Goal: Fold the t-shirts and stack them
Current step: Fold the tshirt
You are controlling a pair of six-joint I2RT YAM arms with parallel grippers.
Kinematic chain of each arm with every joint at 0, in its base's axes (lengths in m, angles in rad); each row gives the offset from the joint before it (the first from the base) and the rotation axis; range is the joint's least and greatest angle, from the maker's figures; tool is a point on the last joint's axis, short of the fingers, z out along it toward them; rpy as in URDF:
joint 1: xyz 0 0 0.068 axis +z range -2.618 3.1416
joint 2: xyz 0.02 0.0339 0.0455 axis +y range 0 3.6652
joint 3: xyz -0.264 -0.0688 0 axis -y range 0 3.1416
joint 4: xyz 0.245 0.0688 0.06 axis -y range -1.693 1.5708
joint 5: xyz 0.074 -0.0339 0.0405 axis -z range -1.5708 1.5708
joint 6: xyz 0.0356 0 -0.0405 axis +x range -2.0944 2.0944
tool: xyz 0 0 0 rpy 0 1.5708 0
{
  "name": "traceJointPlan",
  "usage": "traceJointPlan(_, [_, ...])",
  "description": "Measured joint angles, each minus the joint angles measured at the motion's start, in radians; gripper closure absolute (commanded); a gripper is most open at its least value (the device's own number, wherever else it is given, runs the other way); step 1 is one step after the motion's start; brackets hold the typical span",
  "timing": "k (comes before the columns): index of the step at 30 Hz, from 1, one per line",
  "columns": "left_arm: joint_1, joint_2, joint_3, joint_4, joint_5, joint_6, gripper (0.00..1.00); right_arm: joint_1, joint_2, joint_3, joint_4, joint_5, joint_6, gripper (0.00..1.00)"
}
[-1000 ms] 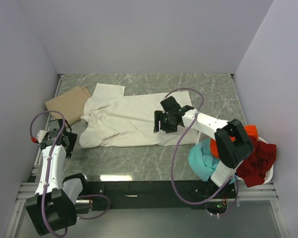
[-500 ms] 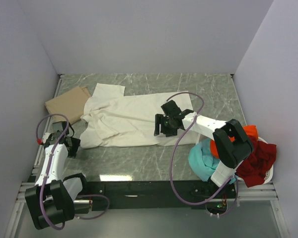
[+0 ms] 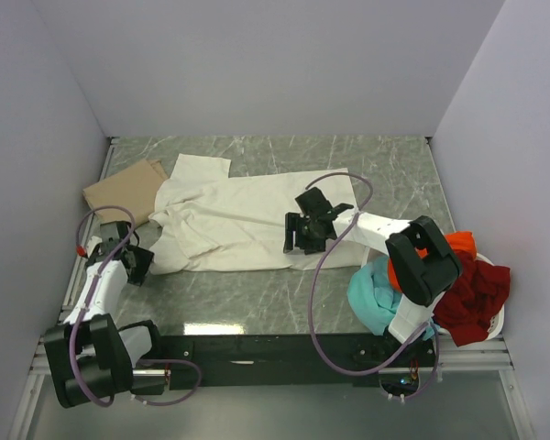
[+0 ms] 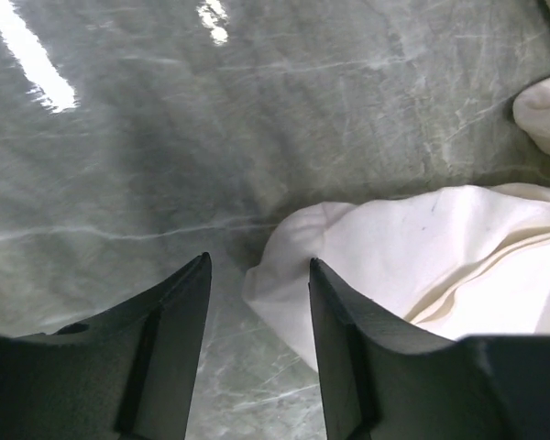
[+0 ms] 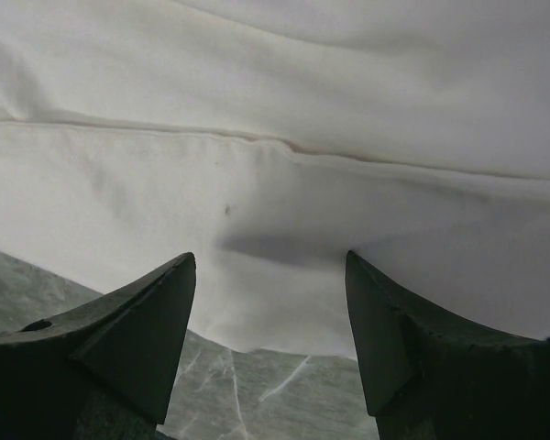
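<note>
My left gripper (image 4: 257, 266) and right gripper (image 5: 270, 261) (both spread, empty) sit at the cream shirt's (image 3: 229, 225) near edge | tan shirt (image 3: 124, 191) lies folded, far left | cream shirt not yet folded; teal shirt (image 3: 371, 298), orange shirt (image 3: 458, 246) and red shirt (image 3: 477, 302) wait heaped at right.

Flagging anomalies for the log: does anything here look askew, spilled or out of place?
The cream-white t-shirt lies crooked and rumpled, its left edge bunched beside the open left gripper. The teal, orange and dark red t-shirts sit unfolded in a loose heap at the table's near right corner.
</note>
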Motion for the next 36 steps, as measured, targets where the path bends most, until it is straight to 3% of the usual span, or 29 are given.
traceJointPlan(3, [-0.001, 0.037, -0.005, 0.043, 0.027, 0.014, 0.53, 0.0, 0.012, -0.005, 0.019, 0.0, 0.004, 0.27])
traceJointPlan(6, [-0.001, 0.067, -0.014, 0.087, 0.06, 0.024, 0.65, 0.0, 0.014, -0.005, 0.026, 0.0, 0.007, 0.27])
traceJointPlan(10, [-0.001, 0.095, -0.016, 0.131, 0.1, 0.051, 0.95, 0.0, 0.018, -0.006, 0.035, 0.0, 0.011, 0.27])
traceJointPlan(12, [-0.001, 0.109, -0.016, 0.15, 0.124, 0.069, 1.0, 0.0, 0.018, -0.006, 0.039, 0.002, 0.011, 0.27])
traceJointPlan(20, [-0.002, 0.125, 0.143, 0.024, 0.066, 0.151, 1.0, 0.002, -0.011, -0.044, 0.061, 0.036, 0.021, 0.27])
traceJointPlan(27, [-0.009, 0.018, 0.237, -0.074, -0.023, 0.197, 1.0, 0.006, -0.046, -0.084, 0.068, 0.058, 0.026, 0.27])
traceJointPlan(30, [-0.009, 0.011, 0.237, -0.119, -0.028, 0.197, 0.91, 0.014, -0.047, -0.085, 0.065, 0.069, 0.026, 0.27])
traceJointPlan(31, [-0.009, 0.012, 0.237, -0.137, -0.031, 0.196, 0.8, 0.017, -0.048, -0.085, 0.063, 0.076, 0.026, 0.27])
traceJointPlan(33, [-0.008, 0.011, 0.238, -0.164, -0.043, 0.202, 0.71, 0.022, -0.051, -0.085, 0.054, 0.087, 0.026, 0.27])
traceJointPlan(34, [-0.006, 0.01, 0.242, -0.182, -0.053, 0.204, 0.61, 0.024, -0.054, -0.087, 0.047, 0.095, 0.026, 0.27])
traceJointPlan(36, [0.002, 0.002, 0.255, -0.21, -0.072, 0.21, 0.54, 0.025, -0.062, -0.091, 0.034, 0.106, 0.026, 0.27])
